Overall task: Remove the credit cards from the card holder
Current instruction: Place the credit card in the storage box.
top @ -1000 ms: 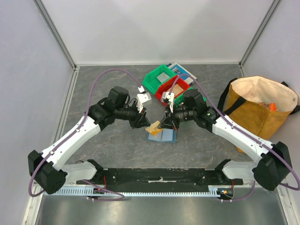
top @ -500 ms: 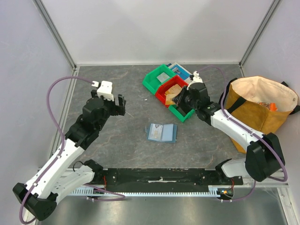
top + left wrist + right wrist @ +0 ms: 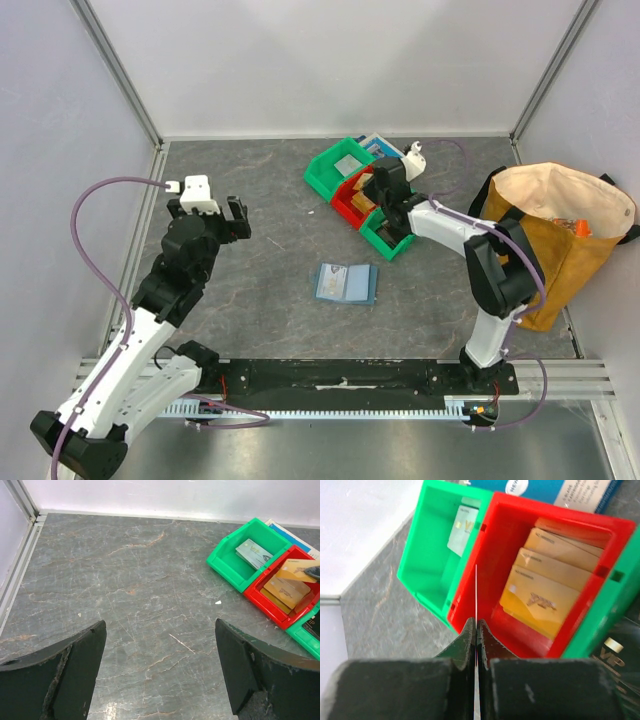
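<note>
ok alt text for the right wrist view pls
The right arm's fingers pinch a thin card edge-on over a red bin of tan cards; a green bin left of it holds one pale card.

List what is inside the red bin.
Inside the red bin lie several overlapping tan cards, at least three. Their overlap hides the floor beneath. The right gripper holds another card edge-on over it.

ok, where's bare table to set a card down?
Free: table between left fingers and leftmost green bin; strip between card holder and arm bases. Crowded: back right, with red bin, right fingers shut on a credit card, tote bag.
</note>
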You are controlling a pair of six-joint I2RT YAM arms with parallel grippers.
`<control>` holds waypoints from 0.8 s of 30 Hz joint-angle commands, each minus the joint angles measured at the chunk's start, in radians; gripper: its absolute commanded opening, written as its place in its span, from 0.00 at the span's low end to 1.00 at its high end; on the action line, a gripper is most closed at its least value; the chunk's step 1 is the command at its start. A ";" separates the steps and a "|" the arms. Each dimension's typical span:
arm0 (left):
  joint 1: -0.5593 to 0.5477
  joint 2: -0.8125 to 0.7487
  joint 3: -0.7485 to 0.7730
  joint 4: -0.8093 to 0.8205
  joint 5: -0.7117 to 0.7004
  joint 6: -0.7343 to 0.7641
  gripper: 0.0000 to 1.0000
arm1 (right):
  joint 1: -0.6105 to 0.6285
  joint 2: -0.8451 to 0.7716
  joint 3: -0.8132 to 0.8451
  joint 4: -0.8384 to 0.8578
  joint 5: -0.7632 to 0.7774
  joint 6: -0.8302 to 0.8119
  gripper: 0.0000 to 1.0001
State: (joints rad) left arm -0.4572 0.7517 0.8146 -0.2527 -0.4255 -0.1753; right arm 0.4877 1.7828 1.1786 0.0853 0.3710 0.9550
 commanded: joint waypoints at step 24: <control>0.023 0.017 0.000 0.055 0.142 -0.047 0.93 | -0.055 0.031 0.113 -0.140 0.065 -0.100 0.56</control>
State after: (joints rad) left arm -0.4397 0.7609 0.8066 -0.2298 -0.3328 -0.1795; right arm 0.4343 1.9324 1.3121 -0.0170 0.4068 0.9627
